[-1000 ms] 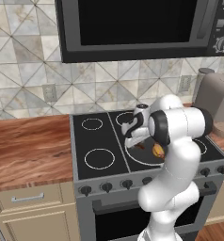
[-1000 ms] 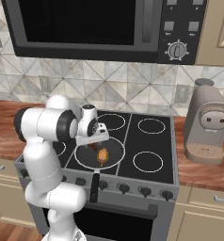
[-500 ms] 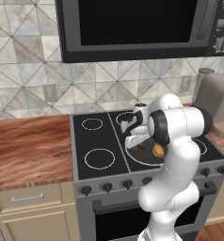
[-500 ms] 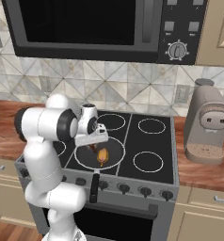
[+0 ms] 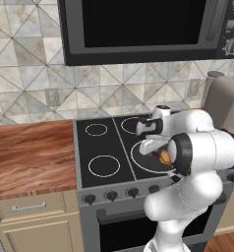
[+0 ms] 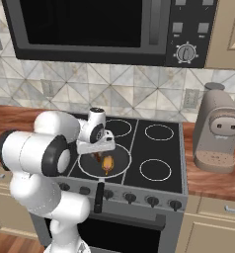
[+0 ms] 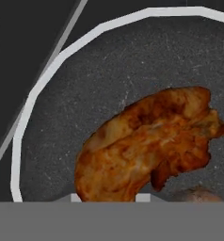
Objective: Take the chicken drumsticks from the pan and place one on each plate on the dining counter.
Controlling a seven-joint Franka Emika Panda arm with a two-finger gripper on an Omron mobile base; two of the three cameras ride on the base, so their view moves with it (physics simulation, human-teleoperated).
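From the left base view, the white arm bends low over the stove (image 5: 104, 152), its gripper (image 5: 152, 147) down at the pan (image 5: 148, 160) on the front middle burner. An orange bit of a chicken drumstick (image 5: 164, 157) peeks out beside the wrist. The fingers are hidden behind the hand here.

From the right base view, the gripper (image 6: 97, 155) is down inside the pan (image 6: 120, 160), whose black handle juts toward the knobs. One drumstick (image 6: 107, 164) lies in the pan just beside the hand; something brown sits right under the hand. A coffee machine (image 6: 218, 131) stands on the counter to the right.

In the hand view, a drumstick (image 7: 147, 143) lies very close on the dark pan floor (image 7: 85, 89). I cannot tell whether the fingers are pinching it.
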